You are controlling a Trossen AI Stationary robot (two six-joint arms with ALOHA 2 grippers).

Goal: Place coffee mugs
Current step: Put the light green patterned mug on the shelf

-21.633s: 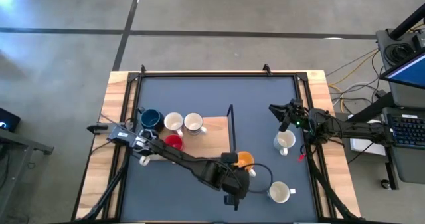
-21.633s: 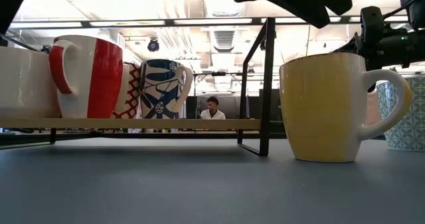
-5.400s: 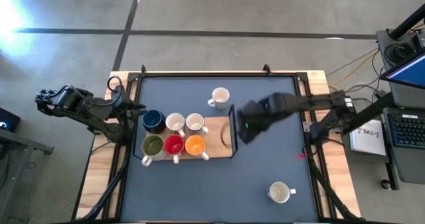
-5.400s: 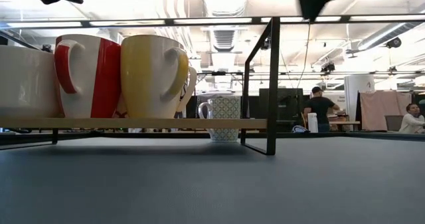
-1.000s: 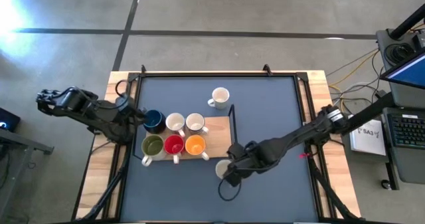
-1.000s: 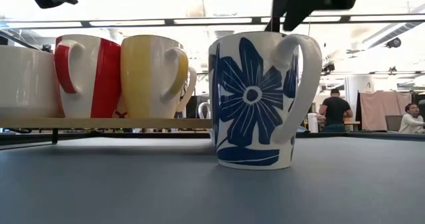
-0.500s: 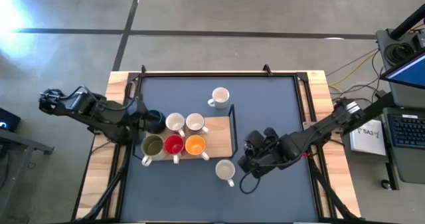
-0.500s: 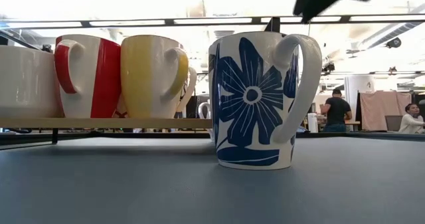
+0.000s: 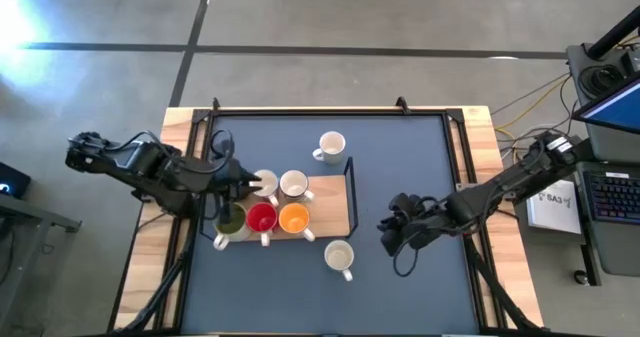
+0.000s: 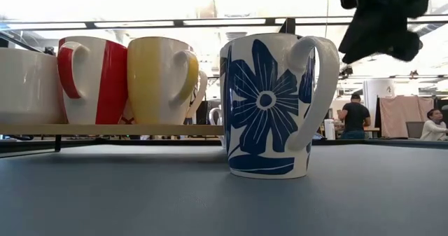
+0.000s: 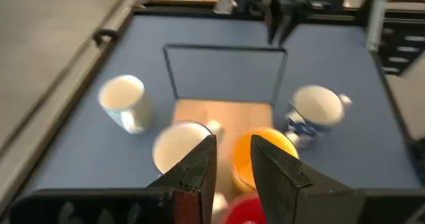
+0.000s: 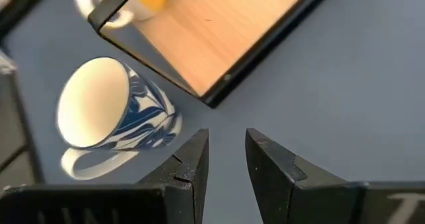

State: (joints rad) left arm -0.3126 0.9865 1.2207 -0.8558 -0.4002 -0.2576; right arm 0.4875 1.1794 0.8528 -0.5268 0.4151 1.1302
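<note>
Blue table [image 9: 400,157] — wooden tray [image 9: 330,202]; two loose mugs [image 9: 339,256].

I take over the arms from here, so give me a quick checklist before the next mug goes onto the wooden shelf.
1. Blue flower mug upright on the mat, released: ok.
2. Right gripper clear of that mug, empty: ok.
3. Free space at the wooden shelf right end: ok.
4. Left gripper clear of shelf mugs: not ok, it hangs over the back row.
5. White mug behind the shelf upright: ok.
6. Dark blue mug: cannot tell, hidden.

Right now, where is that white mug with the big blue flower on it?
The blue-flower mug stands upright on the dark mat in front of the wooden tray, near its empty right end, with the right gripper just beside it.
</note>
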